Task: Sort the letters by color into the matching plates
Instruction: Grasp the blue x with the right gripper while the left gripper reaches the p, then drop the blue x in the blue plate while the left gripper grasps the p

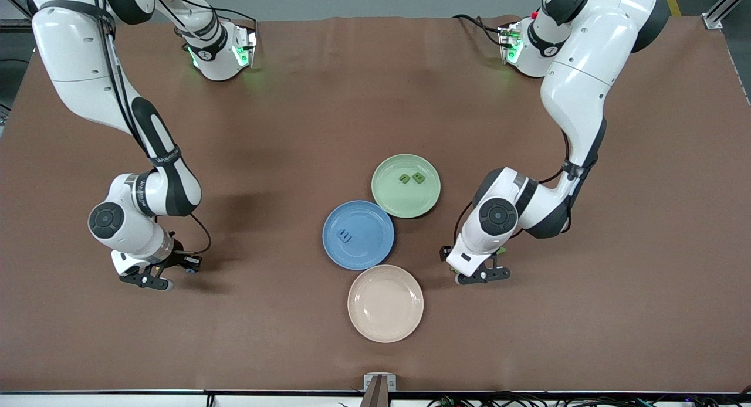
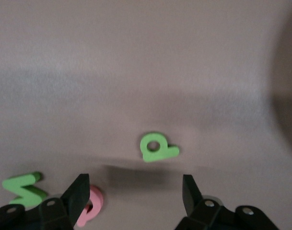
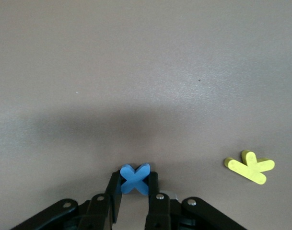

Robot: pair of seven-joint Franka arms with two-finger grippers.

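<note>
Right gripper (image 3: pixel 134 184) clenched on blue X (image 3: pixel 134 178); left gripper (image 2: pixel 134 194) released.
Bare cloth (image 3: pixel 146 72) ahead of both; green P (image 2: pixel 157 147) just ahead of left jaws.

1. The table (image 1: pixel 328 119) is covered in plain brown.
2. Three plates are set on it: green plate (image 1: pixel 431 200), blue plate (image 1: pixel 369 251) touching it, and beige plate (image 1: pixel 385 331), nearest the front camera.
3. A green P (image 2: pixel 157 147) is seen lying ahead of the left fingers (image 2: pixel 78 194); a green Z (image 2: pixel 23 188) and pink letter (image 2: pixel 91 205) lie beside one finger.
4. A yellow letter (image 3: pixel 250 166) lies off to one side of the right fingers (image 3: pixel 114 189).
</note>
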